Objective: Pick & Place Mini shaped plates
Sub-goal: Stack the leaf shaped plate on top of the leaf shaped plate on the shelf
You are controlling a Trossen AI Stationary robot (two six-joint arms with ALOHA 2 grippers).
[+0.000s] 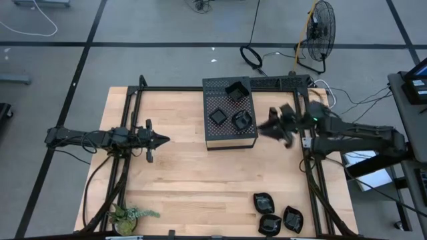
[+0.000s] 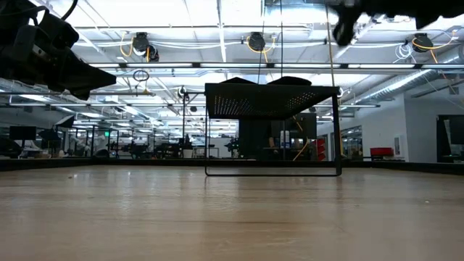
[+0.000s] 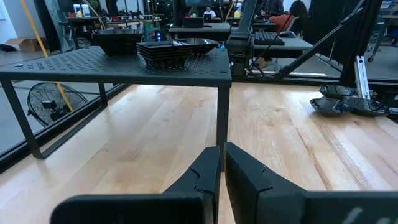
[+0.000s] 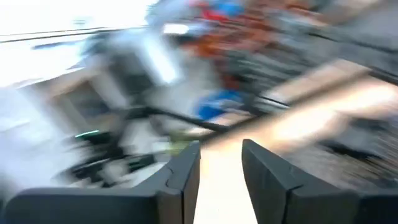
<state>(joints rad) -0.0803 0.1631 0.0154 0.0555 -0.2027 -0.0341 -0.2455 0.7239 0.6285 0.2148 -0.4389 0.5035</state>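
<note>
Right gripper [image 4: 221, 168], fingers apart and empty, moves fast just beside the perforated box [image 1: 229, 112] carrying stacked mini shaped plates [image 1: 241, 121]; left gripper [image 1: 159, 139] is closed.

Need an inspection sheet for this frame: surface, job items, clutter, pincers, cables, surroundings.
Surface: wooden table, black frame.
Job's things: stacked mini plates on the perforated box; three more at the table's near right corner.
Clutter: small plant, near left corner.
Pincers: left pincer shut, empty, left of the box; right pincer partly open, empty, right of the box.
Cables: several on the floor beyond the table.
Surroundings: floor fan.
</note>
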